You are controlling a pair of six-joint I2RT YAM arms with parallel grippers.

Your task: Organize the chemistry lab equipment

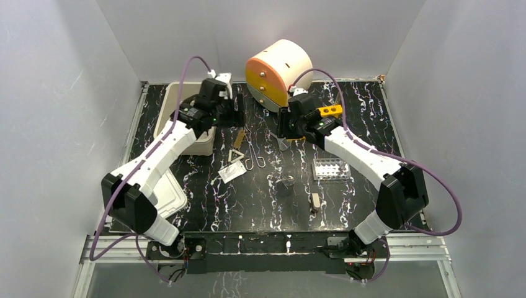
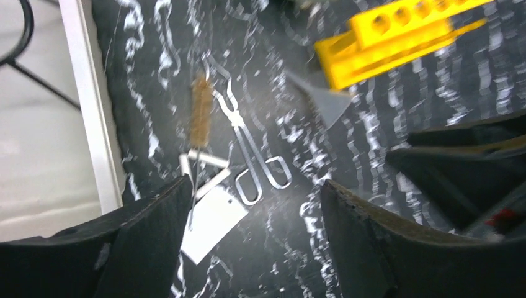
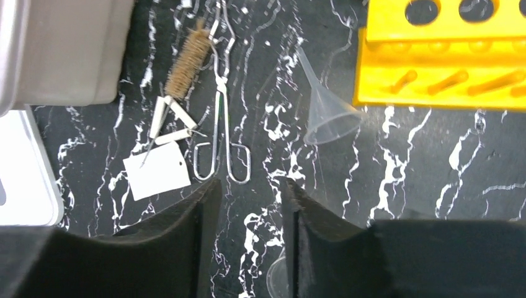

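Left arm (image 1: 167, 146), jaws wide; right arm (image 1: 356, 152), jaws narrowly parted.

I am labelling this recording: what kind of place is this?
Probably a walled-in robot test cell dressed as a chemistry bench: plain grey panels box in a black marbled table with thin metal tongs, a clear funnel and a yellow test-tube rack.

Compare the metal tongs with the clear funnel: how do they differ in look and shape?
The tongs are shiny, opaque metal; the funnel is see-through. The tongs are long and thin with two loop handles; the funnel is a cone with a narrow spout. Both lie on the black marbled table, neither held.
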